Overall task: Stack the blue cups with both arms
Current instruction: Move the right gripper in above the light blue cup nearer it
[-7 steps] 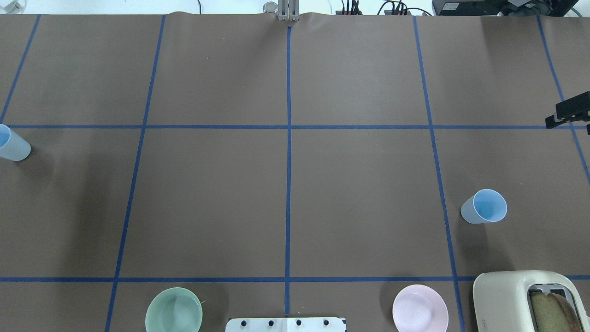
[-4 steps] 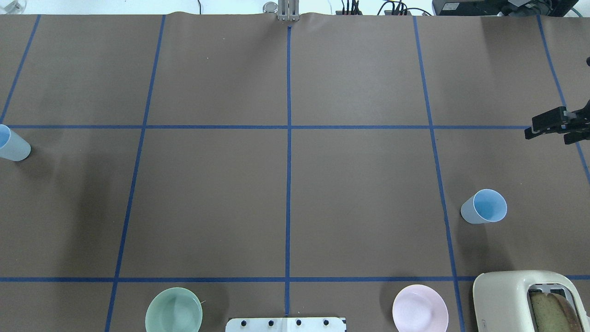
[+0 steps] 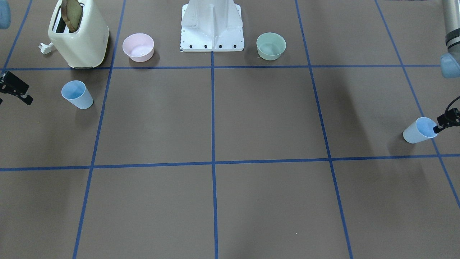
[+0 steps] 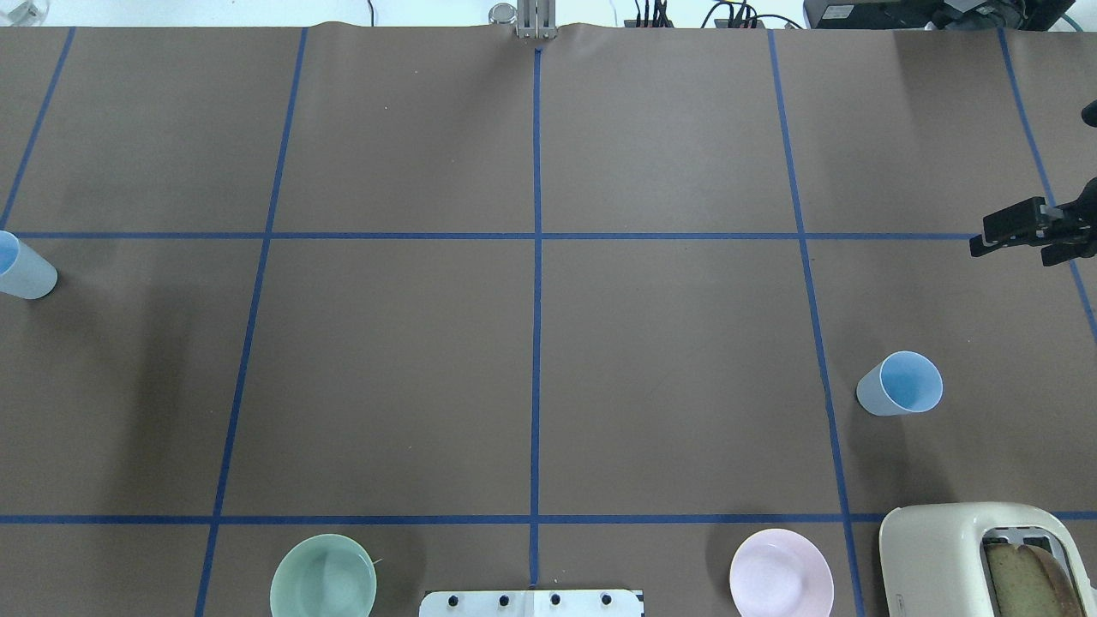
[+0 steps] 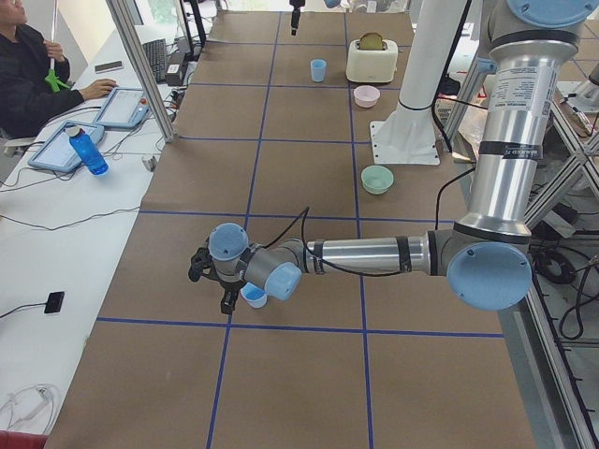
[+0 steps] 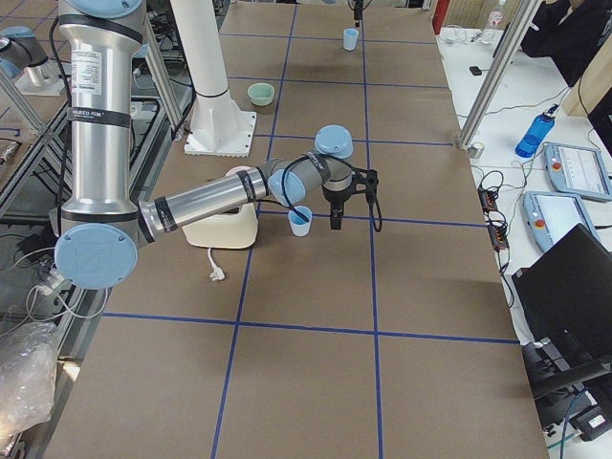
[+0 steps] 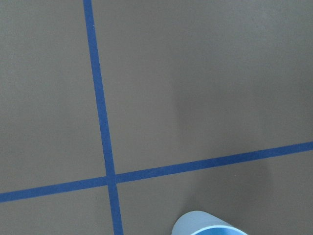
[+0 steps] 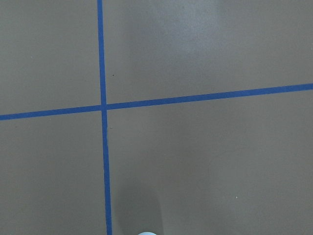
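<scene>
1. The white pedestal was taken as the landmark. The two blue cups were set far apart on the desk, one to each side of the pedestal. This was judged to put each cup within a different arm's reach.
2. The right blue cup was stood mouth up on the pedestal's right side and somewhat forward of it. It was farther out than the pink bowl and just in front of the toaster.
3. The left blue cup was stood mouth up much farther out on the pedestal's left side, well past the mint-green bowl.
4. The left claw was held at that cup's rim, on the side turned away from the pedestal. Contact could not be confirmed, but the fingers were spread. The placing was read as an approach for a grip on the cup's wall.
5. The right claw was held pointing downward, near its cup but clearly apart from it and farther from the pedestal than the cup. Its fingers were spread. A final move toward the cup was judged to be needed.
6. Neither cup was lifted, so the task was judged to be at its opening. Both mouths faced up, which was thought to allow one cup to be lowered straight into the other. The open desk in front of the pedestal was judged a likely meeting place.
</scene>
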Robot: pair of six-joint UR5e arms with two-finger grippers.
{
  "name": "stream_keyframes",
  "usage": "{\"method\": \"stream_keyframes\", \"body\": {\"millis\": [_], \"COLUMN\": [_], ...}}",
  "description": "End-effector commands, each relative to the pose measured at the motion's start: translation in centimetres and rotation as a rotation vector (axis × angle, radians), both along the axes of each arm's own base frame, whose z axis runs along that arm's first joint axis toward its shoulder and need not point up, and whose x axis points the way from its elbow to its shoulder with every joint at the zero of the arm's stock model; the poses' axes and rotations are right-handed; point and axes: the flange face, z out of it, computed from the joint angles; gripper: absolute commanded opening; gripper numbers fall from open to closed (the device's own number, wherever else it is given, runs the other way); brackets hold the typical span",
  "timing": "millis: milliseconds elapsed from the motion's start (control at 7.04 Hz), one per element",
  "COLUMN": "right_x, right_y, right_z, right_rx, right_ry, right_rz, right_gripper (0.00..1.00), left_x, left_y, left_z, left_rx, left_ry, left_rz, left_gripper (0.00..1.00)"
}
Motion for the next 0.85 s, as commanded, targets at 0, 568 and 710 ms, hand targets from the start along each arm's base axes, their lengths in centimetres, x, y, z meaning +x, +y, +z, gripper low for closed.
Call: {"method": "stream_keyframes", "body": {"millis": [0,568,710], "right_x": [-0.1,0.0,0.0], "right_y": [0.0,0.0,0.0], "right_z": [-0.1,-0.2,-0.2], "right_rx": [0.000,0.002,0.002], "right_ry": [-0.003,-0.005,-0.006], "right_rz": [-0.003,-0.002,-0.003], "right_gripper": [1.00,1.00,1.00], "left_x": [0.3,0.6,0.9], "left_y": [1.2,2.9,2.9], "left_z": [1.1,3.2,3.2], "left_rx": [0.007,0.014,0.014], "left_ry": [0.002,-0.038,-0.038], "left_rz": [0.010,0.011,0.017], "left_gripper": [0.97,0.97,0.97]}}
